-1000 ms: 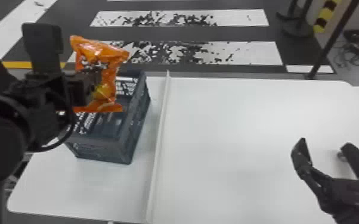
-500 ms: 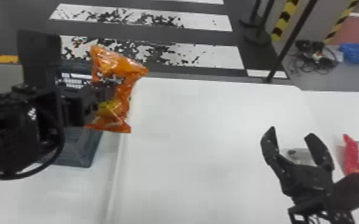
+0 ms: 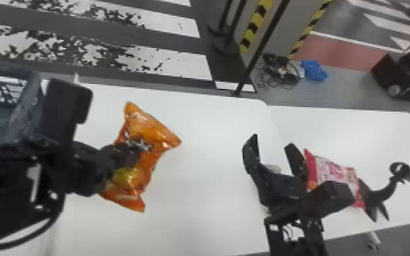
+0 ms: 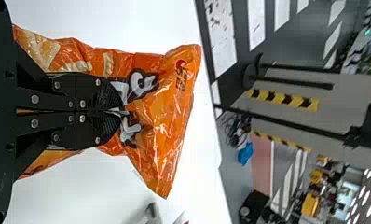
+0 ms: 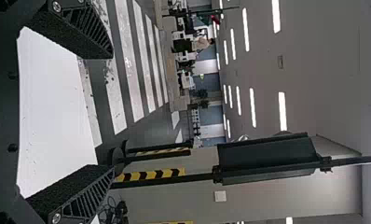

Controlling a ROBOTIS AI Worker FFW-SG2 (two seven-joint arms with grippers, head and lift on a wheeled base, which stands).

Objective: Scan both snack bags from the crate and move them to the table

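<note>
Start at the left black 2-finger claw (image 4: 117,111): pressed together, pinching bunched film across the middle of a crinkled, glossy orange plastic snack bag (image 4: 167,121). Held over the white smooth-topped worktop (image 3: 201,204), to the right of the dark blue-grey plastic crate (image 3: 24,115). Cannot tell the clearance beneath. Probably bound rightward, as bag 2 of 2, for scanning and then setting down.

Could twist or slip, because of that narrow pinch on loose film with both ends free. Could also fail to scan, with the code hidden in folds or under the fingers. Squeezed harder, might crush the contents.

Farther right, find the right black 2-finger claw (image 5: 111,112) spread wide, with nothing between the fingers. Brought across too low, could snag an end of the orange bag there, or meet claw against claw. Beside it, note a small pale rounded object (image 3: 273,168), too blurred to identify and easily knocked by a low sweep.

At the far right, see a pink-and-red plastic snack bag (image 3: 337,172) lying on the right-hand white worktop (image 3: 384,136), partly hidden behind the right arm (image 3: 303,204), near a black curved-neck stand (image 3: 390,187). Set down carelessly there, could overlap the pink-and-red bag or shove it into the stand.
</note>
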